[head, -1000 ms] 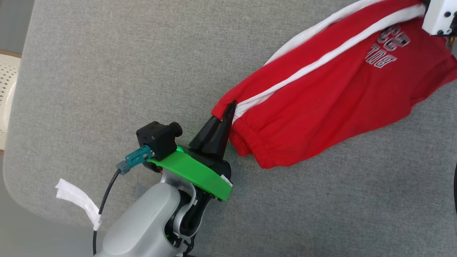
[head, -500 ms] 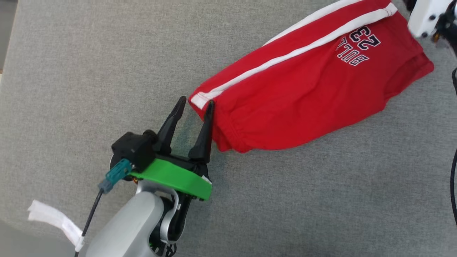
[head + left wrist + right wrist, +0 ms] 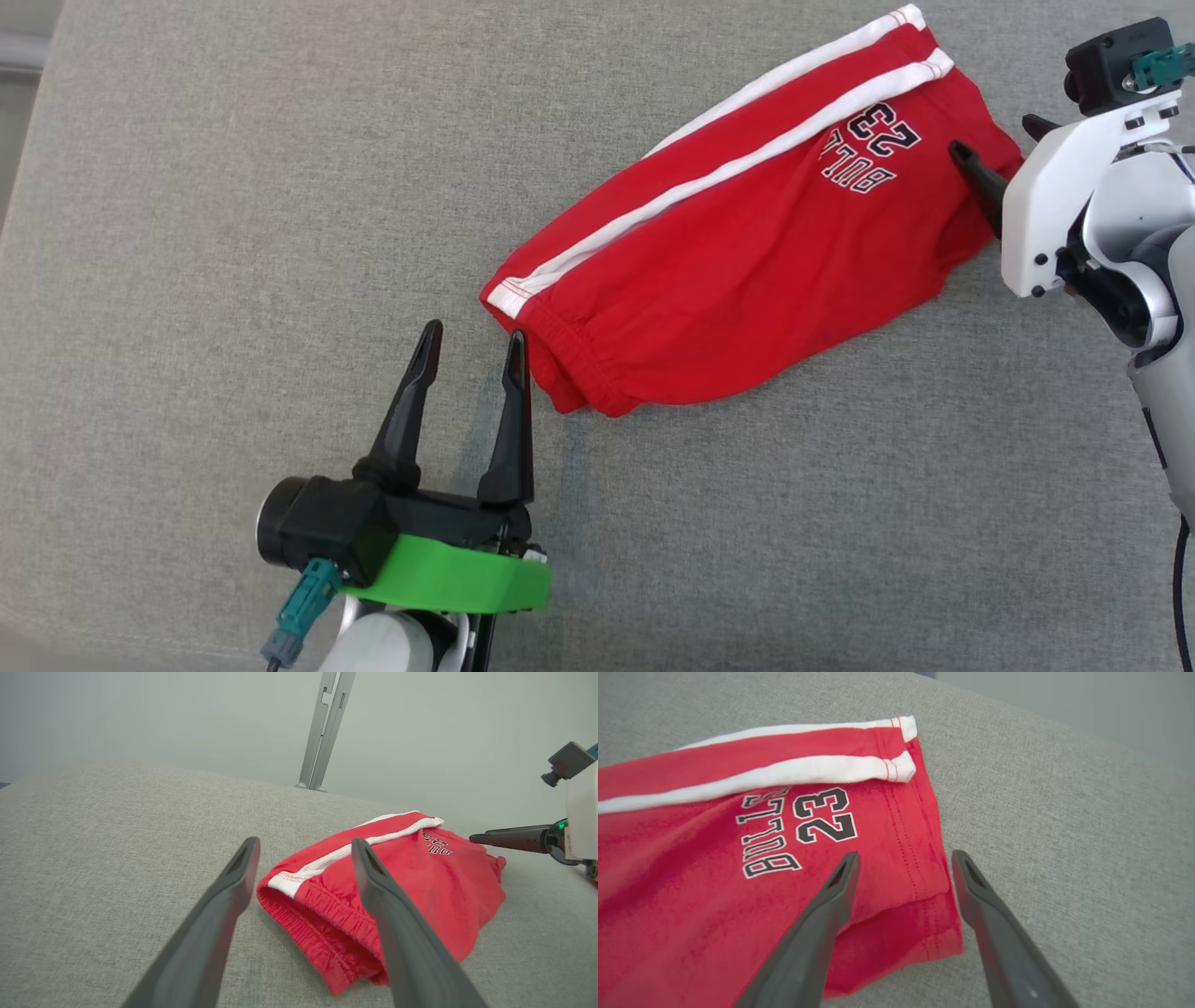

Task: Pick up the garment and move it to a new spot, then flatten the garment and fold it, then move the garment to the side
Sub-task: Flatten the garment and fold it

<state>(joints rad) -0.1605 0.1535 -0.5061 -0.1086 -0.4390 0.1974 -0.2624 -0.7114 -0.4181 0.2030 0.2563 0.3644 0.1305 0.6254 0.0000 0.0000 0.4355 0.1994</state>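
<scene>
The red garment [image 3: 738, 271] lies folded lengthwise on the grey table [image 3: 233, 187]. A second ago the left tool [image 3: 473, 331] pinched its waistband corner. Now it stands wide and empty, drawn back just beside the waistband. The right tool [image 3: 996, 138], also wide and empty, sits at the garment's hem end. This release suggests the placement is finished, with smoothing or the sideways move likely next.

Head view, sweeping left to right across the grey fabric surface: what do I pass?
left gripper, open, with two long dark fingers → red shorts with white side stripes, lying flat → right gripper, open, at the shorts' printed end
</scene>
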